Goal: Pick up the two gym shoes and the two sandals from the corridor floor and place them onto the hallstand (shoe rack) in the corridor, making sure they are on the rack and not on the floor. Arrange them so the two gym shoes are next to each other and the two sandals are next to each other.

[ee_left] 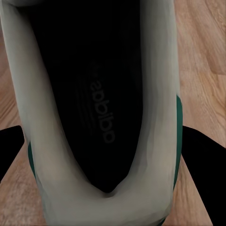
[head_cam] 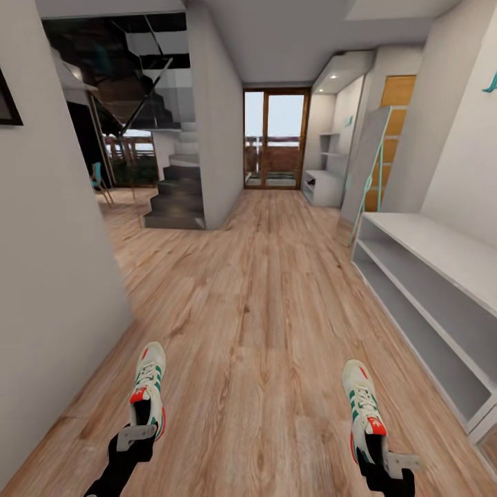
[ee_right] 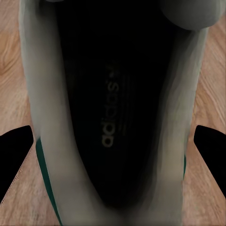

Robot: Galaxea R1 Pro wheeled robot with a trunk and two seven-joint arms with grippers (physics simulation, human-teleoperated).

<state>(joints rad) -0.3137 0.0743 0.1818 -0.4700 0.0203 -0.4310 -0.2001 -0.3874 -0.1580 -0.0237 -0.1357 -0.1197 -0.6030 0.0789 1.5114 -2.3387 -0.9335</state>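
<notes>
I hold one gym shoe in each gripper over the corridor floor. My left gripper is shut on the heel of the left gym shoe, toe pointing away. My right gripper is shut on the heel of the right gym shoe. The left wrist view looks into the shoe's dark insole, with a black finger on either side. It is the same in the right wrist view: insole, fingers. The hallstand stands far down the corridor on the right. The sandals are a small dark shape on the hallstand's shelf.
A plain low white two-tier bench runs along the right wall close by. A grey panel with a teal frame leans beyond it. A wall is close on my left, stairs further back, a glass door at the end.
</notes>
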